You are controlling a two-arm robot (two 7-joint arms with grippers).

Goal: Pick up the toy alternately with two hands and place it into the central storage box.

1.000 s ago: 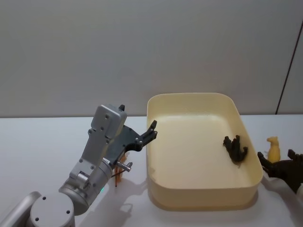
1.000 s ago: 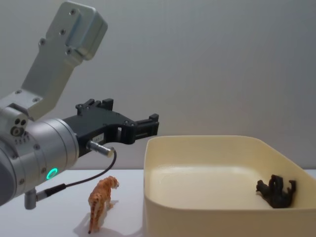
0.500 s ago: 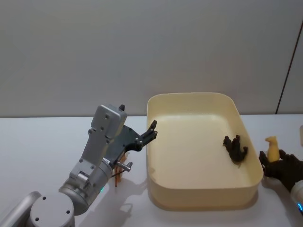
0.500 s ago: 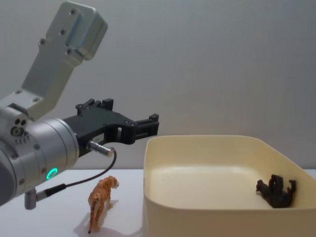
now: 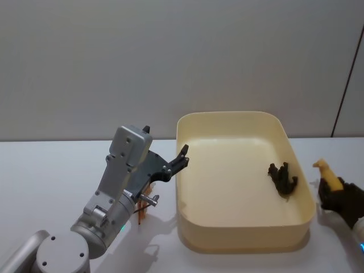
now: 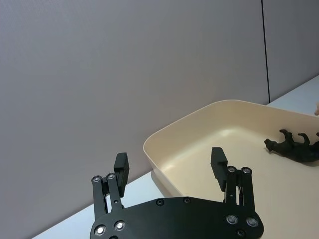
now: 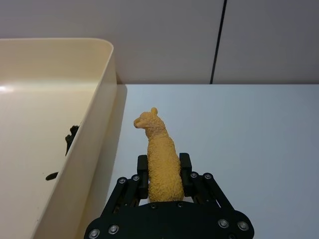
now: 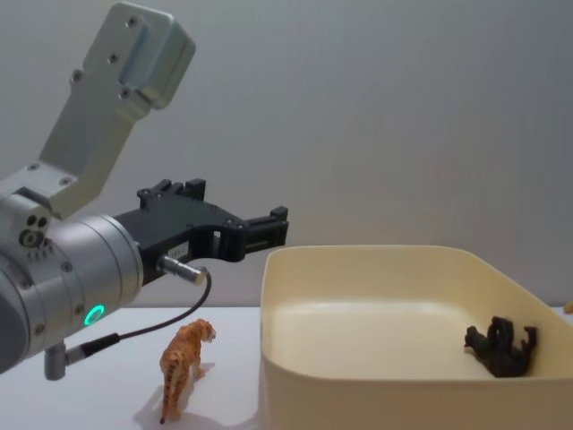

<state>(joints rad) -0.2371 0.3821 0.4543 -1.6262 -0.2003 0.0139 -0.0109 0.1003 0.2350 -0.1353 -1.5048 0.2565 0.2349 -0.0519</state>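
Note:
My right gripper is shut on a yellow llama toy, held beside the right wall of the cream storage box; in the head view the llama toy shows at the far right above the gripper. A black animal toy lies inside the box near its right wall. My left gripper hangs open and empty above the table left of the box. An orange tiger toy stands on the table under the left arm.
The white table extends left of the box and right of it. A grey wall stands behind. A thin cable hangs from the left wrist above the tiger.
The right gripper closed on the yellow llama, tilting it toward the box. The left arm has stayed still.

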